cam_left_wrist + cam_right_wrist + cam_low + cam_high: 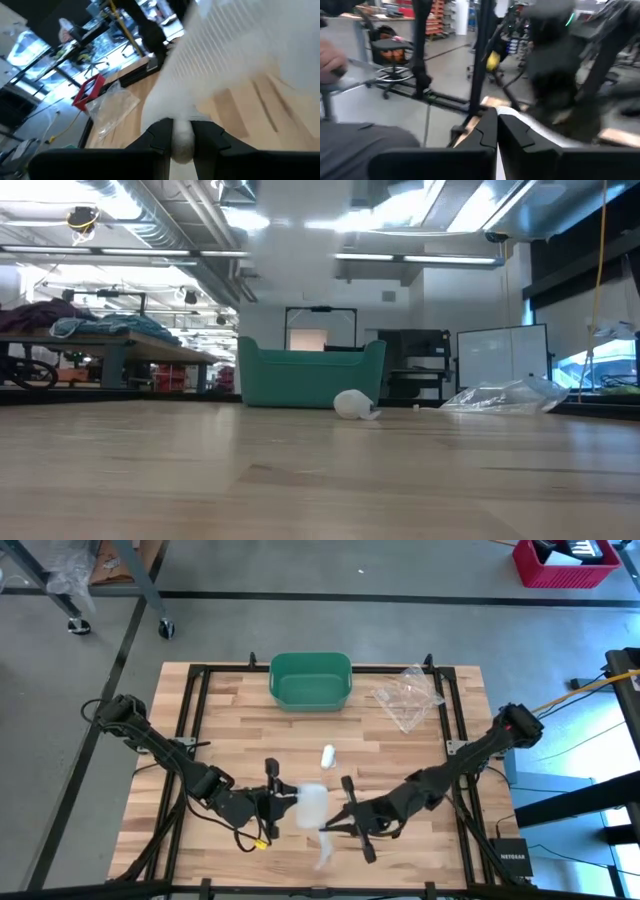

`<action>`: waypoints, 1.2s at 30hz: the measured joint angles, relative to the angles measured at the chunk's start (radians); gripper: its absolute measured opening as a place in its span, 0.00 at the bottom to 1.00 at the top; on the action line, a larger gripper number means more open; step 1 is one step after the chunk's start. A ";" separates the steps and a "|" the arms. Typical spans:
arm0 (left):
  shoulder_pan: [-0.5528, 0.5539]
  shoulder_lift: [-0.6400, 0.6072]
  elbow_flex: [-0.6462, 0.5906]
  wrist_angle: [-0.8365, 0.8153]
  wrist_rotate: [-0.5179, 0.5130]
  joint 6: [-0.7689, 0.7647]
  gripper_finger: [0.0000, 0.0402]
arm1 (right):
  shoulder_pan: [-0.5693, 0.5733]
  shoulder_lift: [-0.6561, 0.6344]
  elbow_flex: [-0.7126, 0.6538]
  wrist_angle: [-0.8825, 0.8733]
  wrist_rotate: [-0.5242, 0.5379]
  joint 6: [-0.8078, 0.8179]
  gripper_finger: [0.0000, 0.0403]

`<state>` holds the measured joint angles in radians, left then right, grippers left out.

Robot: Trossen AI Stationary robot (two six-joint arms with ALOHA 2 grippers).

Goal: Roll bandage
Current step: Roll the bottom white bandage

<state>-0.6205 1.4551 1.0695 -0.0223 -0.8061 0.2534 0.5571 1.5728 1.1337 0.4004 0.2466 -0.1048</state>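
Rolling is under way, not finished. My left claw (283,803) clamps the bandage (312,805) near the table's (400,755) front centre; my right claw (330,830) pinches its loose tail.

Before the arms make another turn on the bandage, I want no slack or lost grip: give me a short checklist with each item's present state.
1. Left gripper pinching the bandage: ok, white cloth sits between its fingers in the left wrist view.
2. Right gripper shut on the bandage: ok, its fingers are closed with a white strip running from them.
3. Loose tail kept taut: not ok, it trails toward the table's near edge.
4. Small white roll out of the way: ok, it lies apart, nearer the green bin.
5. Plastic bag clear of the arms: ok.
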 joint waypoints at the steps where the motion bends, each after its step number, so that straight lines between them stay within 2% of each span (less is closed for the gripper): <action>1: -0.001 0.000 0.000 0.000 0.017 0.007 0.11 | -0.001 -0.007 0.047 -0.054 0.014 -0.012 0.03; 5: -0.005 0.000 0.000 -0.001 0.108 0.005 0.11 | -0.017 -0.026 0.269 -0.336 0.092 -0.068 0.03; 8: -0.017 0.000 0.000 -0.002 0.157 -0.004 0.11 | -0.043 -0.033 0.425 -0.529 0.190 -0.101 0.02; 14: -0.035 0.000 0.000 -0.005 0.308 -0.039 0.11 | -0.156 -0.076 0.596 -0.750 0.261 -0.111 0.02; 17: -0.042 0.000 0.000 -0.023 0.388 -0.092 0.11 | -0.236 -0.110 0.605 -0.832 0.257 -0.108 0.04; 23: -0.041 -0.022 0.000 -0.024 0.638 -0.247 0.11 | -0.378 -0.116 0.604 -1.063 0.220 -0.060 0.02; 30: -0.101 -0.112 0.000 -0.092 0.664 -0.404 0.11 | -0.449 -0.122 0.505 -1.091 0.188 -0.058 0.01; 33: -0.146 -0.125 0.000 -0.024 0.655 -0.364 0.11 | -0.462 -0.124 0.455 -1.092 0.169 -0.045 0.02; 36: -0.175 -0.125 -0.001 0.066 0.649 -0.282 0.11 | -0.469 -0.112 0.383 -1.081 0.113 0.061 0.03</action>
<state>-0.7956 1.3304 1.0689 0.0435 -0.1568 -0.0285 0.0886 1.4609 1.5166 -0.6810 0.3593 -0.0441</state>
